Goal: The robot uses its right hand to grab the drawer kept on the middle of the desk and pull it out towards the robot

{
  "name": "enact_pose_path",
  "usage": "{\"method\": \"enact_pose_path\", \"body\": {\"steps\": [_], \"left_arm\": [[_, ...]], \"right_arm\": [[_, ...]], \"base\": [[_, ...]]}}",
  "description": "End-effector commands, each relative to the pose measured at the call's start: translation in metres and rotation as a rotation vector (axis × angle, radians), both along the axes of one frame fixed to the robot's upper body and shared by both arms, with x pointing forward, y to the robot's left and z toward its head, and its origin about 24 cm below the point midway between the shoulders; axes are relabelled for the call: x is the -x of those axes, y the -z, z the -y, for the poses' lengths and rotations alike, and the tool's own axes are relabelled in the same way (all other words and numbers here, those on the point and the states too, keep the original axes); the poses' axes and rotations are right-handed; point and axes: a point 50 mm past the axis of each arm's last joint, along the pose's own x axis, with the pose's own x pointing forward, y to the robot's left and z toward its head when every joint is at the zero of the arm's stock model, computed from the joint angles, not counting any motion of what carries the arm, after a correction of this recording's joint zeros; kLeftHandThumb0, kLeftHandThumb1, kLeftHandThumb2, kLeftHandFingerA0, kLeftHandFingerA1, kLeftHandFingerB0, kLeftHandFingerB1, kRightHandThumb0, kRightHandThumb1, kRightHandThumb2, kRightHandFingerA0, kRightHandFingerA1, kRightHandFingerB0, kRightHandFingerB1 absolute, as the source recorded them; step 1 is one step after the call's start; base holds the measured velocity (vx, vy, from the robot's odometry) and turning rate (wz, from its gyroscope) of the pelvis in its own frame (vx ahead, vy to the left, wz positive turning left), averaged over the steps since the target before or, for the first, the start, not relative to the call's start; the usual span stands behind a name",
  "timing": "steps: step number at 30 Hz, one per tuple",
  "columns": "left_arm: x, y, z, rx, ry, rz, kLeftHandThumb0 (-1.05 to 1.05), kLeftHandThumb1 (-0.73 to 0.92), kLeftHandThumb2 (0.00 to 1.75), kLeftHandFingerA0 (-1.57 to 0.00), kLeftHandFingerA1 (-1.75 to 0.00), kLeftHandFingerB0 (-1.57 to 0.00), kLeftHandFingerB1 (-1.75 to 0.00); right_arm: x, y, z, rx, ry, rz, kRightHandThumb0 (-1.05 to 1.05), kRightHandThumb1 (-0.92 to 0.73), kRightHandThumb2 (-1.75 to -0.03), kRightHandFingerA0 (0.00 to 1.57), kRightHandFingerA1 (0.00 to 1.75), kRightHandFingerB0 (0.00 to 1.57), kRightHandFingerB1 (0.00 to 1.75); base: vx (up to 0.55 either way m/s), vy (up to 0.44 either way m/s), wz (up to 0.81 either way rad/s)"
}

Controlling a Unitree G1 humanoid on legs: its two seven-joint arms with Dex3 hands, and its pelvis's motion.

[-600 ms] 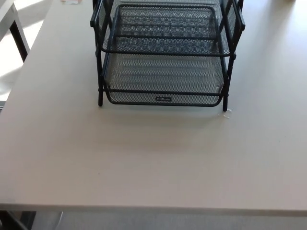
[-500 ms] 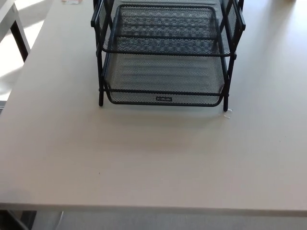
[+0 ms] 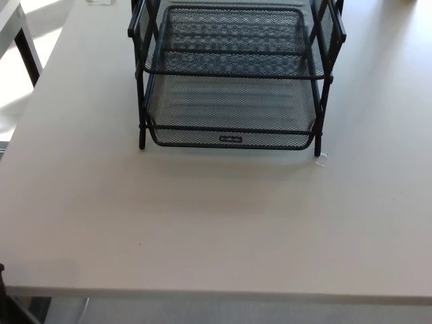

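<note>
The drawer rack (image 3: 229, 74) is cut off by the top edge (its label (image 3: 230, 139) unreadably small).

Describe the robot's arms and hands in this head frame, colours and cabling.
Only a small black part of a hand or arm shows in the head view, at the bottom-left corner, so nothing can be said of cables. The black mesh drawer rack on the light desk is visible.

light grey desk (image 3: 202, 229) carries a black mesh drawer rack (image 3: 233, 81) at far middle, small white scrap (image 3: 321, 159) by its right foot
</note>
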Motion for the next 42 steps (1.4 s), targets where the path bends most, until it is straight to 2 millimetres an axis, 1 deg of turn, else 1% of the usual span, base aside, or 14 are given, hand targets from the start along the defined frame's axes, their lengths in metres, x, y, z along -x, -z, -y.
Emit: {"method": "enact_pose_path", "body": {"steps": [1,10,17,18,19,21,22,23,25,28,30,39,40,42], "left_arm": [[0.002,-0.002,0.0,-0.03,0.045,-0.018,-0.11,0.5,0.63,-0.77,-1.38,-0.72,-1.25],[0.002,-0.003,-0.003,-0.039,0.032,-0.035,-0.12,0.52,0.63,-0.76,-1.43,-0.7,-1.31],[0.001,-0.004,-0.004,-0.042,0.029,-0.039,-0.11,0.51,0.63,-0.75,-1.42,-0.69,-1.29],[0.001,-0.004,-0.004,-0.043,0.031,-0.035,-0.16,0.51,0.64,-0.76,-1.37,-0.7,-1.25],[0.001,-0.004,-0.004,-0.046,0.035,-0.032,-0.13,0.5,0.64,-0.76,-1.39,-0.71,-1.24],[0.0,-0.005,-0.003,-0.05,0.037,-0.03,-0.13,0.5,0.64,-0.76,-1.39,-0.71,-1.24],[0.0,-0.005,-0.003,-0.055,0.039,-0.03,-0.12,0.5,0.63,-0.75,-1.4,-0.7,-1.26],[0.0,-0.004,-0.004,-0.048,0.035,-0.03,-0.14,0.5,0.65,-0.76,-1.36,-0.71,-1.22],[0.0,-0.003,-0.005,-0.024,0.015,-0.032,-0.1,0.5,0.64,-0.77,-1.44,-0.72,-1.31],[0.001,-0.002,-0.003,-0.025,0.021,-0.035,-0.12,0.5,0.64,-0.77,-1.43,-0.72,-1.3],[0.001,-0.002,-0.003,-0.036,0.028,-0.035,-0.13,0.5,0.63,-0.76,-1.4,-0.73,-1.26],[0.001,-0.001,-0.003,-0.039,0.037,-0.026,-0.13,0.49,0.64,-0.77,-1.4,-0.73,-1.25],[0.001,-0.002,-0.002,-0.039,0.034,-0.03,-0.12,0.51,0.63,-0.75,-1.43,-0.7,-1.31],[0.001,-0.002,-0.002,-0.035,0.044,-0.024,-0.1,0.49,0.64,-0.76,-1.41,-0.72,-1.28]], "right_arm": [[-0.005,-0.026,0.006,0.055,0.045,0.047,-0.78,-0.65,-0.59,0.35,0.86,0.21,0.52],[-0.03,-0.065,-0.007,0.235,-0.019,0.249,-0.76,-0.62,-0.59,0.35,0.92,0.27,0.61],[-0.07,-0.12,-0.021,0.407,-0.156,0.363,-0.83,-0.73,-0.62,0.24,0.97,0.17,0.64],[-0.076,-0.127,-0.025,0.413,-0.171,0.362,-0.86,-0.6,-0.98,0.26,0.8,0.14,0.62],[-0.083,-0.132,-0.028,0.405,-0.196,0.362,-0.89,-0.81,-0.62,0.13,0.93,0.11,0.57],[-0.091,-0.136,-0.03,0.396,-0.227,0.367,-0.89,-0.81,-0.62,0.13,0.93,0.11,0.57],[-0.099,-0.141,-0.033,0.393,-0.234,0.367,-0.89,-0.61,-0.95,0.19,0.77,0.13,0.59],[-0.103,-0.145,-0.04,0.393,-0.264,0.393,-0.83,-0.73,-0.62,0.15,0.88,0.2,0.49],[-0.123,-0.163,-0.07,0.341,-0.427,0.53,-0.72,-0.63,-0.59,0.4,0.71,0.31,0.4],[-0.128,-0.164,-0.075,0.366,-0.459,0.543,-0.75,-0.67,-0.6,0.38,0.67,0.28,0.39],[-0.138,-0.168,-0.091,0.347,-0.532,0.557,-0.76,-0.67,-0.6,0.42,0.48,0.32,0.37],[-0.164,-0.169,-0.132,0.359,-0.769,0.606,-0.75,-0.69,-0.61,0.32,0.52,0.25,0.34],[-0.167,-0.17,-0.141,0.343,-0.804,0.587,-0.78,-0.55,-0.91,0.23,0.55,0.16,0.46],[-0.172,-0.171,-0.159,0.316,-0.869,0.552,-0.78,-0.54,-0.9,0.23,0.54,0.16,0.46]], "base": [[0.0,0.0,0.0],[0.0,0.0,0.0],[0.0,0.0,0.0],[0.0,0.0,0.0],[0.0,0.0,0.0],[0.0,0.0,0.0],[0.0,0.0,0.0],[0.0,0.0,0.0],[0.0,0.0,0.0],[0.0,0.0,0.0],[0.0,0.0,0.0],[0.0,0.0,0.0],[0.0,0.0,0.0],[0.0,0.0,0.0]]}}
